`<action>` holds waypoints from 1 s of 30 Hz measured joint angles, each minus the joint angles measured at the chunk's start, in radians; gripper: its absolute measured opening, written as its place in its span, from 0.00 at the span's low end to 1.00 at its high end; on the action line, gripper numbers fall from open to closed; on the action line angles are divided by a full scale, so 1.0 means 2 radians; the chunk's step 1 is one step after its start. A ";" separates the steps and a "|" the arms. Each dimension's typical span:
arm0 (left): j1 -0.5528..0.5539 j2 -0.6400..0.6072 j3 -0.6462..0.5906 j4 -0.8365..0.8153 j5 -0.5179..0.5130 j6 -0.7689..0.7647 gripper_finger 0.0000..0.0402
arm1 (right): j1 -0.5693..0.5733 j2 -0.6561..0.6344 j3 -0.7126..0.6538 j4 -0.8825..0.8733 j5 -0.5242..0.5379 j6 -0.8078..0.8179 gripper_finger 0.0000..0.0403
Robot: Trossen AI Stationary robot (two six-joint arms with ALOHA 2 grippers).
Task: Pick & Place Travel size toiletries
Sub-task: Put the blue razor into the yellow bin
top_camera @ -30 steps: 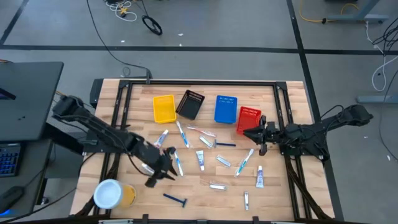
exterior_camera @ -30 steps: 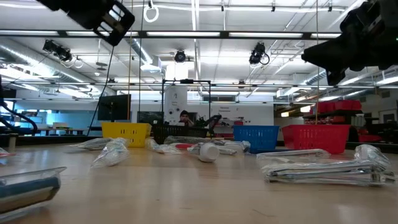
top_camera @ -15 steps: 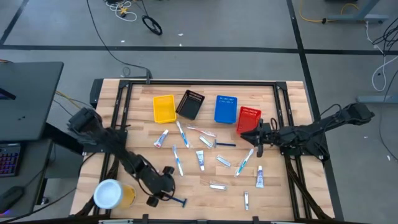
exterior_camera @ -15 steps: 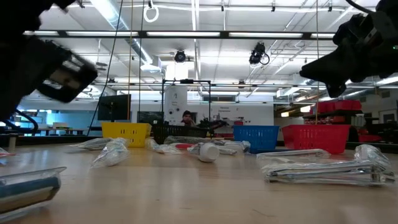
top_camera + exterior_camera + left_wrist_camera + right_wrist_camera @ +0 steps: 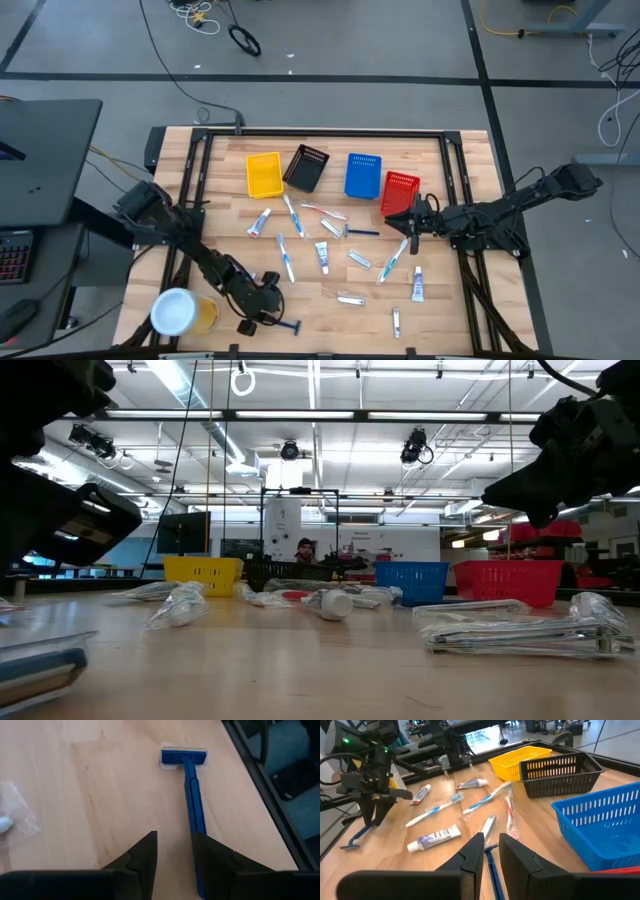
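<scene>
Four baskets (image 5: 264,173); left hand (image 5: 174,851) narrowly parted over one blue razor (image 5: 192,795).

the travel size toiletries (image 5: 322,256) lie scattered flat across the wooden table's middle: small white tubes (image 5: 417,285) with coloured ends, blue-white toothbrushes (image 5: 286,262) (some in clear wrappers), silvery sachets (image 5: 359,259). a blue razor (image 5: 192,802) lies apart near the front edge, head in a clear cover, handle straight on the bare wood.
</scene>
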 joint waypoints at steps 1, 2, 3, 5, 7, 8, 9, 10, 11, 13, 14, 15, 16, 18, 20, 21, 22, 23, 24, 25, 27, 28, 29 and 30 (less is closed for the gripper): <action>0.000 0.000 0.000 0.006 0.000 0.001 0.33 | 0.000 0.000 0.000 0.000 0.000 0.000 0.17; 0.000 0.001 0.000 0.013 -0.001 0.000 0.33 | 0.000 0.000 0.000 0.000 0.000 0.000 0.17; 0.000 0.001 0.001 0.015 -0.001 -0.001 0.33 | 0.000 0.000 0.000 0.000 0.000 0.001 0.17; 0.000 0.001 0.009 0.010 -0.001 -0.003 0.33 | 0.000 0.000 0.000 0.000 0.000 0.002 0.17; -0.002 0.001 0.020 0.005 -0.002 -0.003 0.32 | 0.000 0.000 0.000 0.000 0.000 0.002 0.17; -0.004 0.001 0.026 0.003 -0.002 -0.003 0.32 | 0.000 0.000 0.000 0.001 0.000 0.002 0.17; -0.006 0.001 0.031 0.003 -0.003 -0.003 0.32 | 0.000 0.000 0.000 0.003 0.000 0.002 0.17; -0.009 0.001 0.035 0.003 -0.006 -0.004 0.32 | 0.000 0.000 0.000 0.004 0.000 0.002 0.17; -0.013 0.001 0.039 0.003 -0.011 -0.006 0.32 | 0.000 0.000 0.000 0.005 0.000 0.002 0.17; -0.022 0.000 0.041 0.003 -0.018 -0.014 0.32 | 0.000 0.000 0.000 0.005 0.000 0.002 0.17; -0.026 0.000 0.041 -0.002 -0.024 -0.017 0.32 | 0.000 0.000 0.000 0.005 0.000 0.002 0.17; -0.031 0.000 0.041 -0.009 -0.032 -0.021 0.32 | 0.000 0.000 0.000 0.005 0.000 0.002 0.17; -0.036 0.000 0.041 -0.017 -0.043 -0.030 0.32 | 0.000 0.000 0.000 0.006 0.000 0.002 0.17; -0.044 0.000 0.041 -0.038 -0.060 -0.047 0.32 | 0.000 0.000 0.000 0.010 0.001 0.002 0.17; -0.049 0.000 0.040 -0.055 -0.072 -0.063 0.32 | 0.000 0.000 0.000 0.014 0.001 0.002 0.17; -0.052 0.000 0.040 -0.056 -0.075 -0.066 0.32 | 0.000 0.000 0.000 0.015 0.001 0.002 0.17; -0.054 0.000 0.040 -0.054 -0.075 -0.067 0.32 | 0.000 0.000 0.000 0.015 0.001 0.002 0.17; -0.057 0.000 0.040 -0.051 -0.076 -0.067 0.32 | 0.000 0.000 0.000 0.015 0.001 0.002 0.17; -0.059 0.000 0.040 -0.052 -0.077 -0.069 0.32 | 0.000 0.000 0.000 0.015 0.001 0.002 0.17; -0.060 0.000 0.040 -0.054 -0.078 -0.071 0.32 | 0.000 0.000 0.000 0.015 0.001 0.002 0.17; -0.063 0.000 0.040 -0.062 -0.081 -0.080 0.32 | 0.000 0.000 0.000 0.015 0.001 0.002 0.17; -0.063 0.000 0.040 -0.068 -0.084 -0.083 0.32 | 0.000 0.000 0.000 0.015 0.001 0.002 0.17; -0.063 0.000 0.040 -0.074 -0.085 -0.086 0.32 | 0.000 0.000 0.000 0.015 0.001 0.001 0.17; -0.063 0.000 0.040 -0.079 -0.087 -0.087 0.32 | 0.000 0.000 0.000 0.015 0.001 0.001 0.17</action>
